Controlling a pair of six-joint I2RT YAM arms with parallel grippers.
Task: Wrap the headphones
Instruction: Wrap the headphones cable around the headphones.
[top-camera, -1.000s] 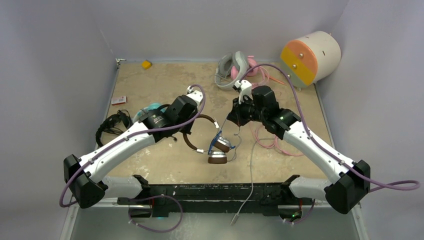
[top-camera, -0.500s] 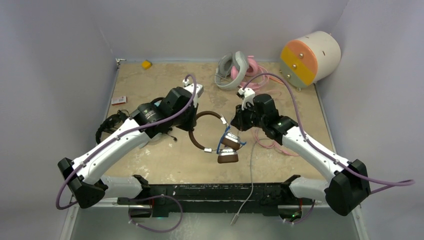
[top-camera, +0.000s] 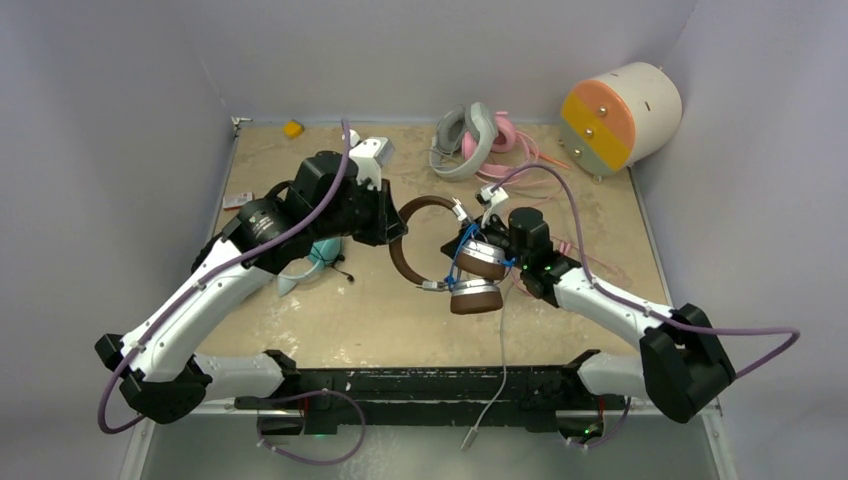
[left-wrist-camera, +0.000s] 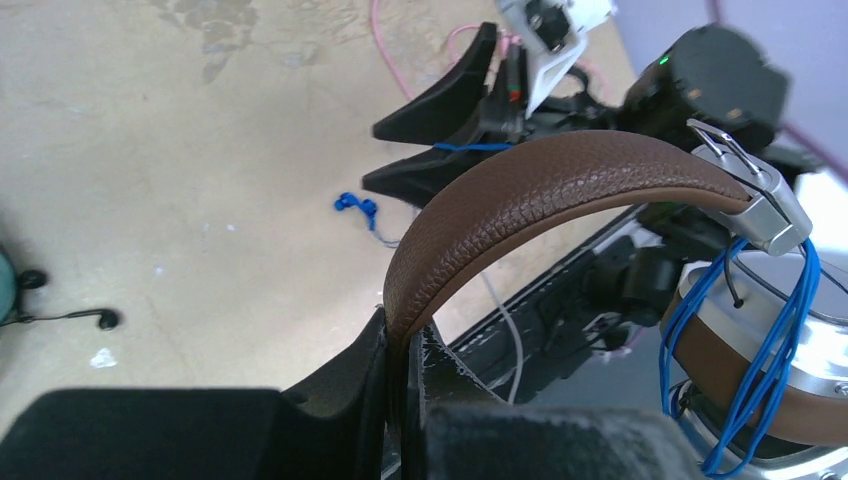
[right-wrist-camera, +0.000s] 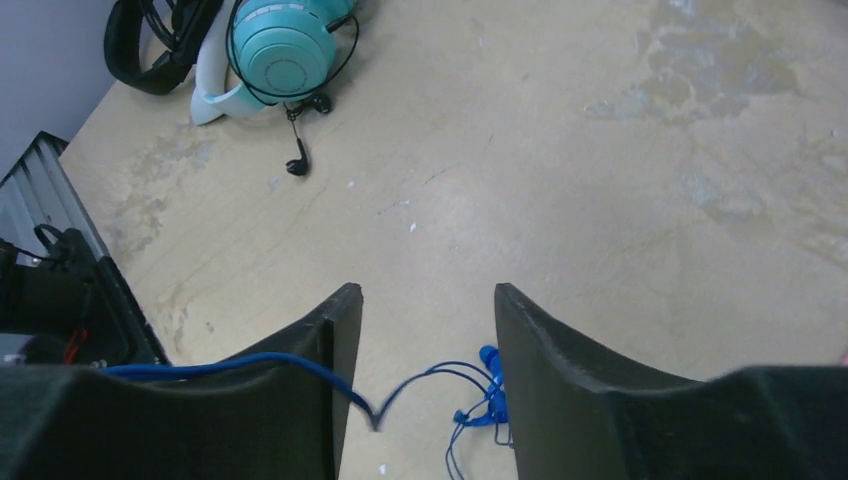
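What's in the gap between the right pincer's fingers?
In the right wrist view, the thin blue cable of the brown headphones crosses that gap, sagging toward a blue tangle on the table; otherwise bare tabletop.

Wide overhead, close left wrist share brown headphones (top-camera: 400, 262).

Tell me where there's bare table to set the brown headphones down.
The near strip of table in front of the brown headphones, between the left arm and right arm, bordered right by a thin white cable. Also the back left by the yellow block. Crowded: teal headphones at left, pink headphones at back.
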